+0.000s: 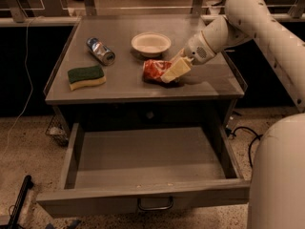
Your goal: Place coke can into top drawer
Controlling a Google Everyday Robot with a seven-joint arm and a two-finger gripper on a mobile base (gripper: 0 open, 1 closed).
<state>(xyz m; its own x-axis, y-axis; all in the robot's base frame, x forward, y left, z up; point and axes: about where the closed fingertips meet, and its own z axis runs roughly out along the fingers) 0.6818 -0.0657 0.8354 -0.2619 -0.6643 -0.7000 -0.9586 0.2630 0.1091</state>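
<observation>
Coke can [153, 71] lies on its side on the cabinet top [119, 92], right of centre, near the front edge. Its long axis runs roughly left-right. The left end points toward the sponge [86, 77]; the right end is covered by the gripper. The body is red-orange, shiny and dented. White marks show on the red, not legible.

Gripper [169, 74] comes in from the upper right on the white arm [248, 18], angled down and left. It rests against the can's right end. Contact looks real, but it can't be told how far the gripper is open or whether it has the can clamped.

Top drawer [143, 194] is pulled out below the cabinet top. Only its grey floor and side walls show inside. A curved handle [155, 204] sits at the centre of the front panel. The can is up on the top, behind the drawer opening, not in it.

White bowl [151, 43] stands upright just behind the can, apart from it. Its inside shows plain white.

Silver-and-blue can [100, 50] is left of the bowl, also on its side. Its long axis runs diagonally, far-left to near-right, with a round end facing near-right. Its label is unreadable.

The sponge is green on top and yellow below. It sits front-left, well apart from the coke can and just in front of the silver-and-blue can.
</observation>
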